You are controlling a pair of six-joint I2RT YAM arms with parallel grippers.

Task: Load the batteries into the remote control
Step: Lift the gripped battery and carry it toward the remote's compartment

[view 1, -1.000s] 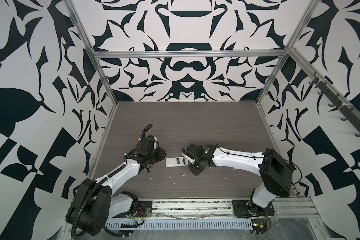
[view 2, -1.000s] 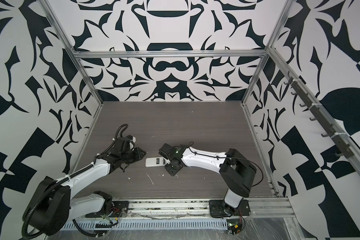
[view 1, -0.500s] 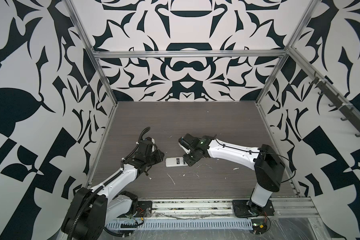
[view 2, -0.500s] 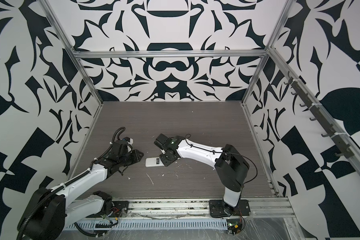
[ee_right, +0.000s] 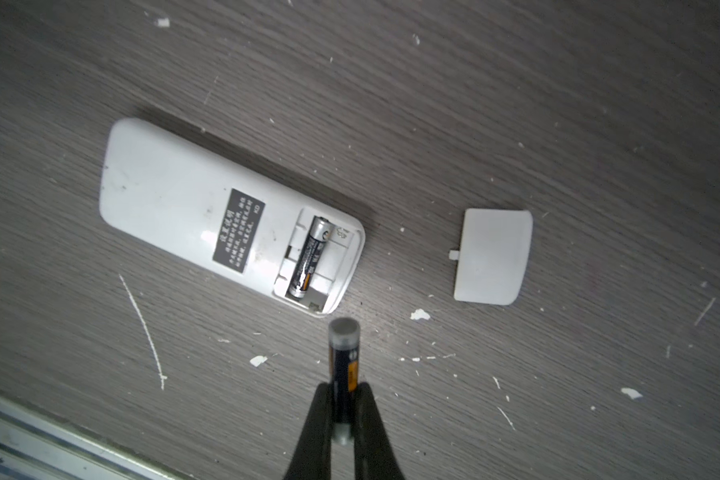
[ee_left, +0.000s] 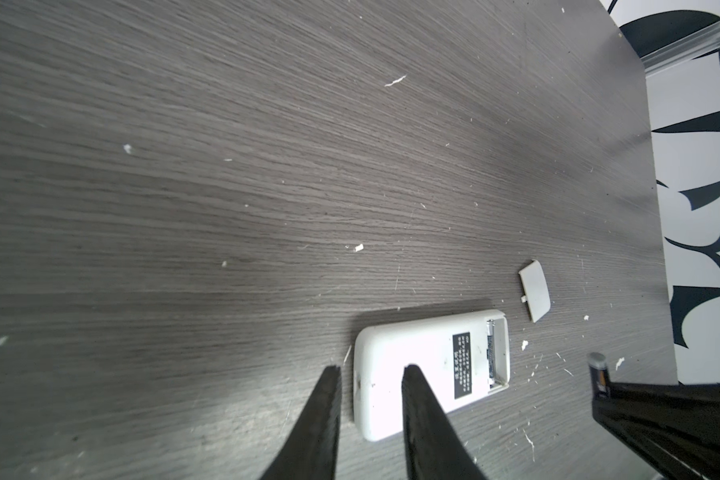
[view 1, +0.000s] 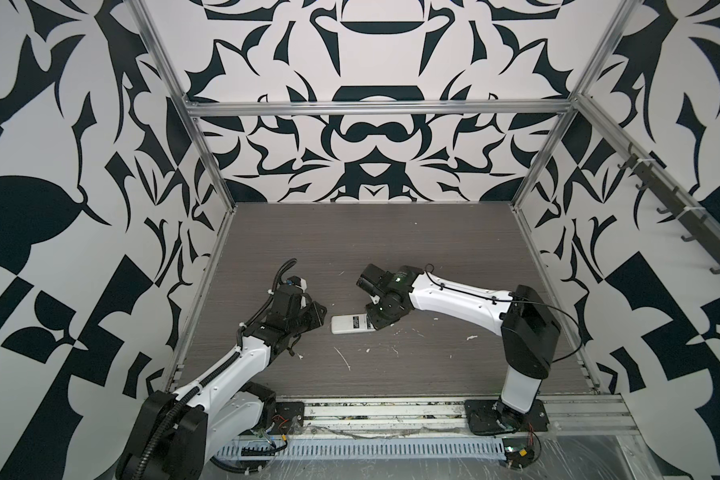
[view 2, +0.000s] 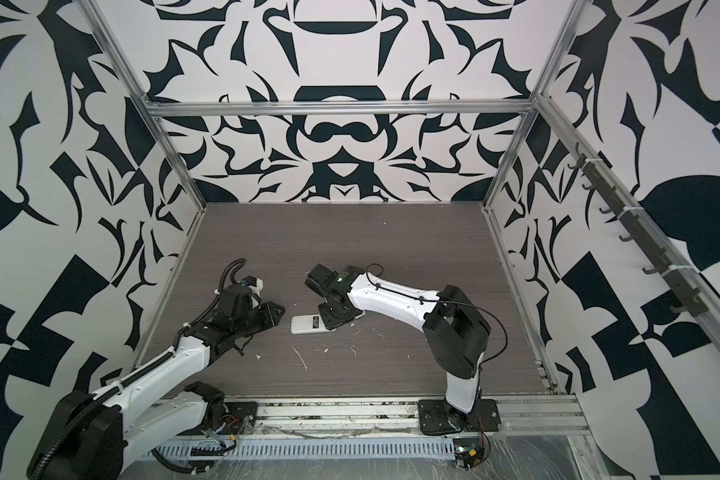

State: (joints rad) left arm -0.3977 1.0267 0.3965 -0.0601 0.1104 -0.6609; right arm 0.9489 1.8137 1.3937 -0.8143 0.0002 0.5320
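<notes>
Gripping a battery (ee_right: 343, 353), right pincer (ee_right: 344, 390) hangs just off the remote control (ee_right: 171, 199).

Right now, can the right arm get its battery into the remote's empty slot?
Probably yes: the right gripper holds the battery just short of the remote control's uncovered empty slot; nothing lies between.

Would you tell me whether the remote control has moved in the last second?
No. In both top views the remote control sits at the same spot and angle relative to the long white scrap near it.

battery (ee_right: 309, 257) in remote control (ee_right: 171, 195) | cover plate (ee_right: 493, 257) near, apart | both on table (ee_right: 516, 83)
</notes>
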